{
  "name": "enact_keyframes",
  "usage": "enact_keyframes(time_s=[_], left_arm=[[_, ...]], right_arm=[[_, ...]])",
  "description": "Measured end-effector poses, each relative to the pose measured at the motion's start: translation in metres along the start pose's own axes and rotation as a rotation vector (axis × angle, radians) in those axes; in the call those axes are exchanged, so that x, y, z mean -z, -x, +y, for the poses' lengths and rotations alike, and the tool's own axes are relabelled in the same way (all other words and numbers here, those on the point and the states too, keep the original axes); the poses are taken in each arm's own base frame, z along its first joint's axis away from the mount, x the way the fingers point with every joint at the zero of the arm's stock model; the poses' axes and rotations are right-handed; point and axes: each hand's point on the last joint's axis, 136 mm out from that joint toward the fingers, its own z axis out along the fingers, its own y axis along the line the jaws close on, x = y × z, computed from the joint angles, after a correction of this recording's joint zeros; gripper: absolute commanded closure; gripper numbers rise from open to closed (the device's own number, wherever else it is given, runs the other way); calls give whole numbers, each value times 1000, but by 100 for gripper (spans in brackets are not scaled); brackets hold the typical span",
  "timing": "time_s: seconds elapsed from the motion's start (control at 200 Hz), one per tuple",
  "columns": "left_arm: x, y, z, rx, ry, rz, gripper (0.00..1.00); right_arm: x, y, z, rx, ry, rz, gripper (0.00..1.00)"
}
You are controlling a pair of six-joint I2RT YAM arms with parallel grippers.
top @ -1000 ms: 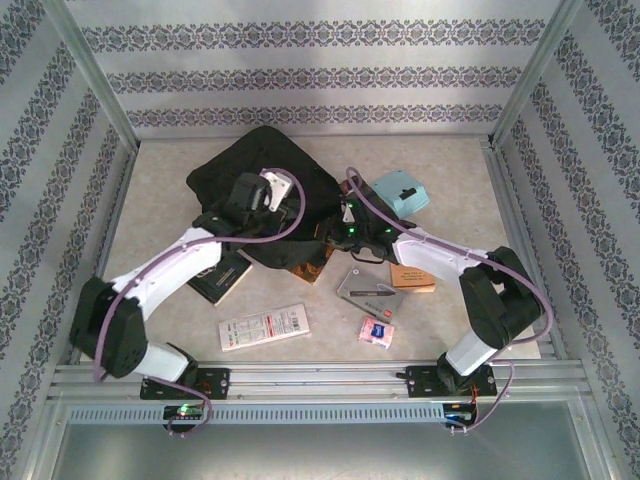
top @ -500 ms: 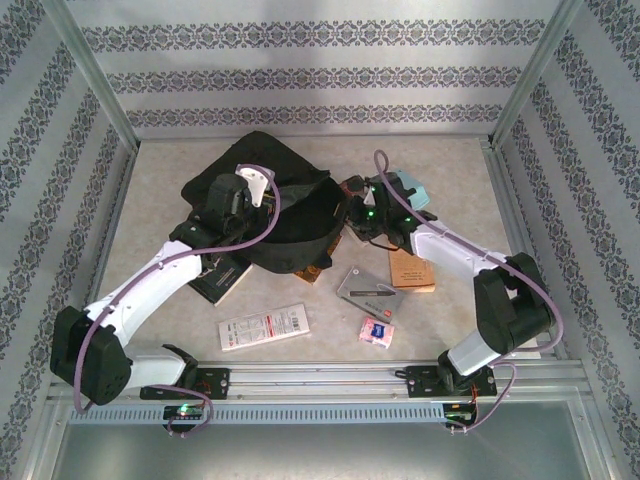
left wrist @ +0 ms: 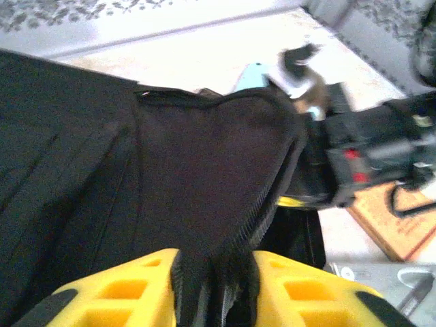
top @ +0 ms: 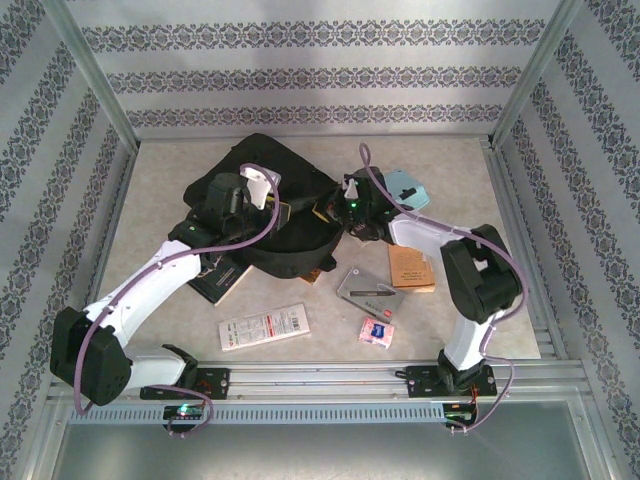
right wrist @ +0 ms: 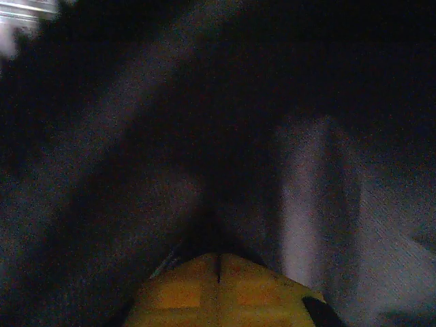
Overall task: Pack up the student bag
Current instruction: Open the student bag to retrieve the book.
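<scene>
Lying nearest the arm bases on the pale speckled table [top: 150, 190] are a white printed rectangular card [top: 263, 327] and, to its right, a small pink packet [top: 376, 331]. Just beyond the packet a flat grey case [top: 365, 289] is resting, with a brown card-covered notebook [top: 411, 269] beside it on the right. Over on the left, a dark-covered book [top: 222, 280] is lying partly under the left arm's white forearm.

Further back, the large black soft fabric student bag [top: 262, 160] is sprawling across the middle of the table, its near edge close beside the dark-covered book. The left gripper [top: 280, 207] is reaching over the bag's left half. In the left wrist view its yellow fingers [left wrist: 102, 293] are opening at a bunched fold of the student bag [left wrist: 204, 157], and the cloth is standing up beyond them as a raised, zip-edged lip.

The right gripper [top: 333, 207] is sitting at the bag's right rim, facing the left one. In the right wrist view its yellow fingers [right wrist: 184, 286] are pressing flat together with dark fabric all around. That view is too dim to tell whether any cloth is caught between them.

Farthest right, just past that gripper, a pale blue box-shaped object [top: 405, 190] is lying on the table.
</scene>
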Motion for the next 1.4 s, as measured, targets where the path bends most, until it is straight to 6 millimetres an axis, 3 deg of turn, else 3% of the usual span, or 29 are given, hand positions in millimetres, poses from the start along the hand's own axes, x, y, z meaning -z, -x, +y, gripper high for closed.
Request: enact_keyframes(time_s=[0.1, 0.225, 0.33, 0.47, 0.585, 0.674, 0.814, 0.984, 1.129, 1.269, 1.399], left_arm=[[7, 15, -5, -4, -11, -7, 23], [13, 40, -5, -23, 12, -21, 18], [6, 53, -1, -32, 33, -5, 17], [-18, 48, 6, -29, 51, 71, 16], [-43, 32, 14, -34, 61, 154, 19], [-58, 19, 18, -38, 51, 213, 28], [-72, 11, 16, -12, -13, 262, 62], [-71, 9, 19, 14, -44, 274, 100], [-69, 11, 24, 26, -49, 269, 100], [-64, 16, 27, 45, -28, 250, 100], [-41, 33, 37, 96, 16, 158, 100]], right_arm=[[-10, 1, 4, -51, 53, 19, 100], [-14, 6, 24, -80, 144, 27, 100], [-12, 9, 41, -82, 212, 28, 100], [-11, 8, 57, -76, 264, 37, 100], [-11, 5, 62, -72, 279, 47, 100], [-12, 5, 62, -70, 281, 49, 100], [-16, 6, 52, -88, 255, 49, 100], [-16, 5, 52, -77, 254, 55, 100], [-15, 4, 49, -54, 239, 52, 100], [1, -1, 39, -1, 154, 25, 79], [38, -4, 45, 130, 42, -50, 56]])
